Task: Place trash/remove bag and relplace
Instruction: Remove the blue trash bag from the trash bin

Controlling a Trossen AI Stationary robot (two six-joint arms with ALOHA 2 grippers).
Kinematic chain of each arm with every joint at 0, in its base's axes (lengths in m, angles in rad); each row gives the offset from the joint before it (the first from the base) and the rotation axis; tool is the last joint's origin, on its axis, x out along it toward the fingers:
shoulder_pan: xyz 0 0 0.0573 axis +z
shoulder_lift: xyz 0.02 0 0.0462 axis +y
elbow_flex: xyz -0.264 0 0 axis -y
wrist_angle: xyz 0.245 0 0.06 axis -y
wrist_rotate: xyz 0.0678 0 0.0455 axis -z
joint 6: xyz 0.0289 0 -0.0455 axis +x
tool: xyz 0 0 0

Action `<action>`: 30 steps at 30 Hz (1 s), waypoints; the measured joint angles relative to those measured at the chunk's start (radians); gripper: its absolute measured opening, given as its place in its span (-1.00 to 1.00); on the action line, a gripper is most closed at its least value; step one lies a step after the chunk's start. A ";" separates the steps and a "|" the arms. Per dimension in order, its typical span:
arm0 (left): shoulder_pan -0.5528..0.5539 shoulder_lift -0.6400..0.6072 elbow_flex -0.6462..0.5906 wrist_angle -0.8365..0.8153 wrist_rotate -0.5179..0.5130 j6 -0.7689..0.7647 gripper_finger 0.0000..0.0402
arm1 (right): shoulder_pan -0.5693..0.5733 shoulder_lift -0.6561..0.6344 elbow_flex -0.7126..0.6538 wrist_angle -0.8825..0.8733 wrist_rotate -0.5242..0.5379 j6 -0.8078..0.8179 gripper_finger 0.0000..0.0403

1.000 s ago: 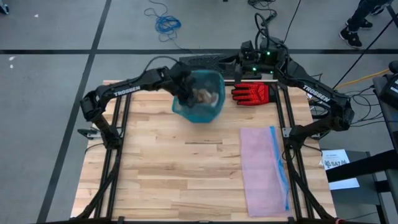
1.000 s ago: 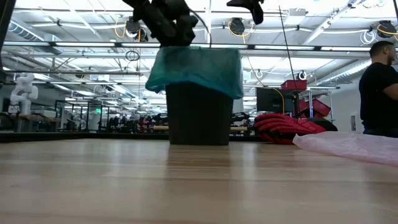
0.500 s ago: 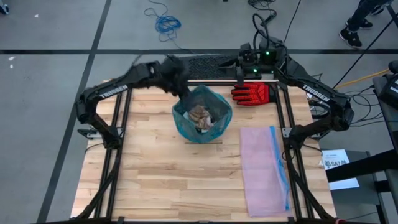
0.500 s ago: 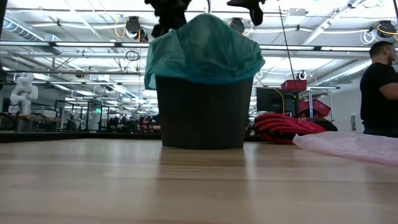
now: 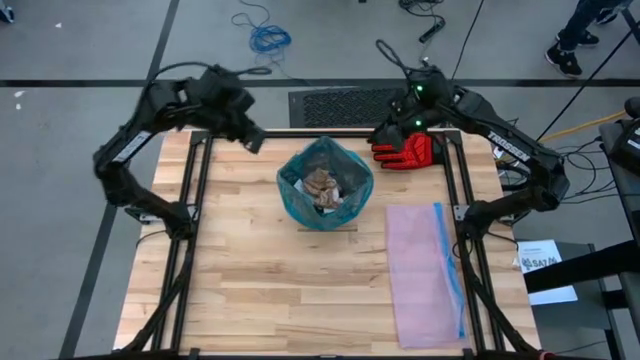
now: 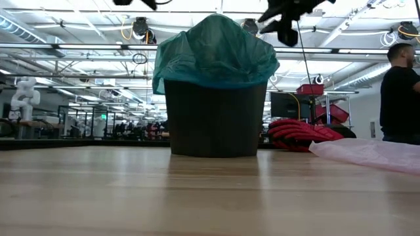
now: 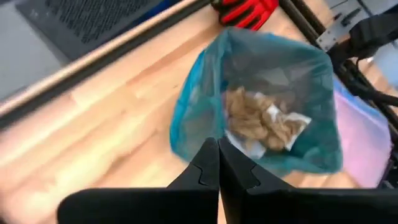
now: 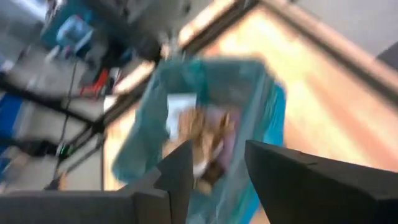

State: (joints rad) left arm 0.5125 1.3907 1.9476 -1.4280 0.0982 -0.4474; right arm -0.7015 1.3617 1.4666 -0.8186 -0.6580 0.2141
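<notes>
Wooden table (image 5: 250, 260) fills the middle of the high view, framed by the dark rig. Pale pink bag (image 5: 425, 275) with a blue strip lies flat on the right half of the table, reaching toward the near edge. Dark bin (image 6: 213, 118) stands upright near the far middle of the table, lined with the teal-green bag (image 5: 325, 183), whose rim is draped over the bin's edge and whose top rises to a peak in the low view. Trash (image 5: 322, 186) sits inside the bag: brown paper wads with a white piece among them, seen clearly in the left wrist view (image 7: 264, 121). Red glove (image 5: 405, 150) lies on the far edge just right of the bin, apart from it. Left gripper (image 5: 252, 140) hangs raised beyond the far-left of the bin, clear of the bag, fingers pressed together with nothing between them (image 7: 217, 168). Right gripper (image 5: 385, 135) is raised over the far edge beside the glove, to the right of the bin, fingers parted with a clear gap (image 8: 214, 165), holding nothing. A person (image 6: 400, 92) stands in the room at far right.
</notes>
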 joint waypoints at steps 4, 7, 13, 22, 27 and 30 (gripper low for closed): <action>-0.018 -0.139 -0.135 0.109 -0.001 -0.120 -1.00 | -0.077 0.075 0.000 -0.017 -0.179 -0.073 -0.25; -0.029 -0.238 -0.261 0.243 0.029 -0.207 -1.00 | -0.128 0.151 0.000 -0.023 -0.242 -0.098 -0.25; -0.088 -0.357 -0.437 0.411 0.048 -0.363 -1.00 | -0.148 0.307 0.000 -0.023 -0.466 -0.107 -0.25; -0.186 -0.358 -0.465 0.426 -0.031 -0.411 -1.00 | -0.103 0.442 -0.001 -0.033 -0.565 -0.093 -0.25; -0.209 -0.355 -0.465 0.425 -0.049 -0.411 -1.00 | -0.108 0.446 -0.001 -0.033 -0.516 -0.066 -0.25; -0.220 -0.357 -0.465 0.424 -0.061 -0.411 -1.00 | -0.132 0.421 -0.001 -0.028 -0.479 -0.045 -0.25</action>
State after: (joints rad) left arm 0.2927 1.0340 1.4826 -1.0039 0.0376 -0.8585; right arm -0.8335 1.7830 1.4654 -0.8462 -1.1375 0.1689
